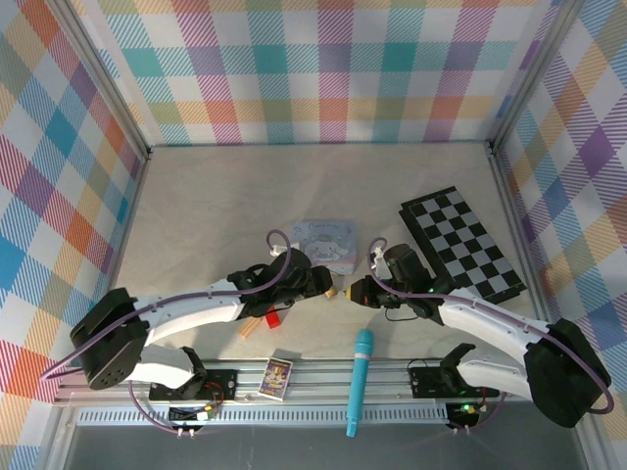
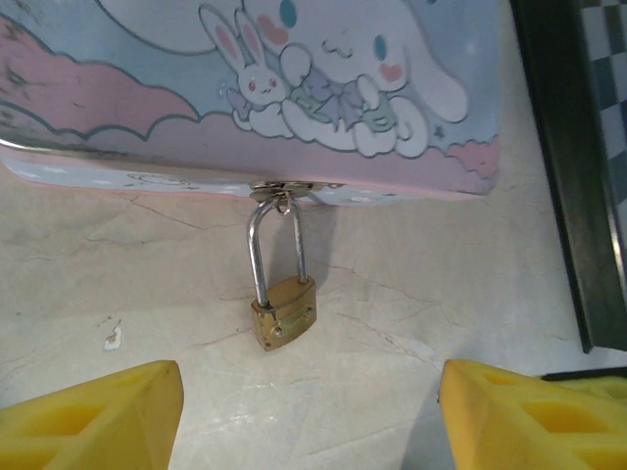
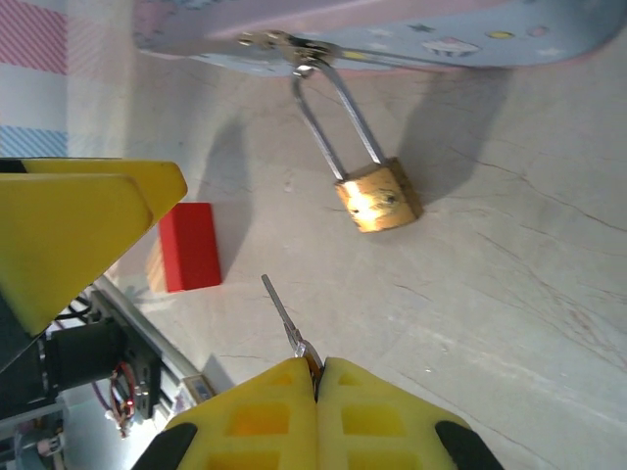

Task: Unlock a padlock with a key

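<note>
We noted one padlock (image 2: 284, 311) hanging by its shackle from the hasp of one tin (image 2: 147, 88), its body lying on the table (image 2: 441, 323). The left gripper (image 2: 312, 401) stood spread wide, holding nothing, near the padlock. The right gripper (image 3: 315, 367) was pinched on one key (image 3: 284, 315), with bare table between its tip and the padlock. Around them we counted one red block (image 3: 191, 247), one tan block (image 1: 251, 328), one teal pen (image 1: 360, 380), one checkerboard (image 1: 460, 243) and one card box (image 1: 277, 377).
</note>
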